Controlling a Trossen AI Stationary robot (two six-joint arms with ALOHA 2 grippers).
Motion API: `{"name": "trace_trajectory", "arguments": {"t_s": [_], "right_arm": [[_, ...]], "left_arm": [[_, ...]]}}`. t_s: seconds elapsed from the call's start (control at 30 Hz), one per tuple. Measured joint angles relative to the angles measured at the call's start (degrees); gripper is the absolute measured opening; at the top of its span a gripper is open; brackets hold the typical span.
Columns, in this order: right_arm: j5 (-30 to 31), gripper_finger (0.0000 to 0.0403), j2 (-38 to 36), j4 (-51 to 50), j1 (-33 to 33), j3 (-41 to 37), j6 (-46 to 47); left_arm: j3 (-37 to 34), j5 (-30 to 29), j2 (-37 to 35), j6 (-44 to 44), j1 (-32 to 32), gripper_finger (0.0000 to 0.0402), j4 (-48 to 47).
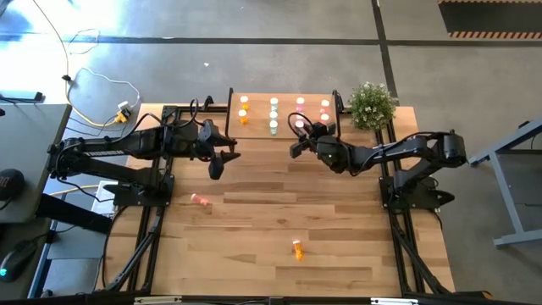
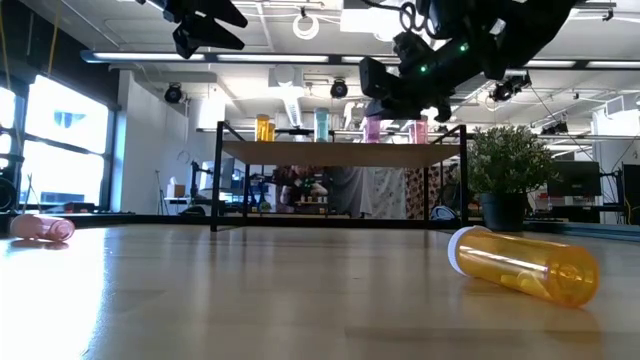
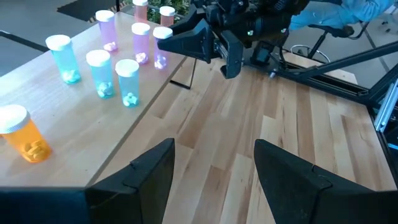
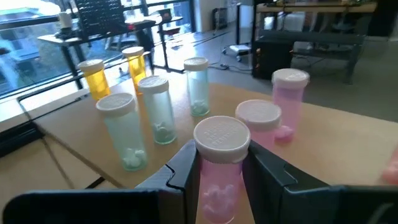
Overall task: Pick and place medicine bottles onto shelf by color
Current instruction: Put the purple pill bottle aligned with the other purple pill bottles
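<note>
Overhead, the counter point(image 1: 279, 212) carries the shelf point(image 1: 284, 114) at its far edge. Right claw point(image 4: 221, 163), hovering at the shelf's near edge, grasps an upright pink bottle point(image 4: 221, 168). Left claw point(image 1: 218, 161) hangs released, nearby. A fallen pink bottle point(image 1: 201, 200) and orange bottle point(image 1: 297, 248) lie on the counter.

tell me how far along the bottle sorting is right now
Mostly done: the shelf already holds orange, green and pink bottles standing in colour columns. In hand: the right gripper is shut on a pink bottle at the shelf's pink end. Left: a pink bottle on the table and an orange bottle, both lying down. The left gripper hovers open and empty.
</note>
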Motion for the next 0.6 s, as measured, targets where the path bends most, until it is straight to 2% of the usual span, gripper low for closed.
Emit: {"name": "trace_trajectory", "arguments": {"t_s": [0.13, 0.6], "right_arm": [[-3.85, 0.009, 0.0, -0.74, -1.43, 0.0, 0.59], [-1.96, 0.009, 0.0, -2.21, -1.52, 0.02, 2.81]], "left_arm": [[0.0, 0.01, 0.0, 0.01, 0.0, 0.0211, 0.0], [0.0, 0.01, 0.0, -0.02, 0.0, 0.0211, 0.1]]}}
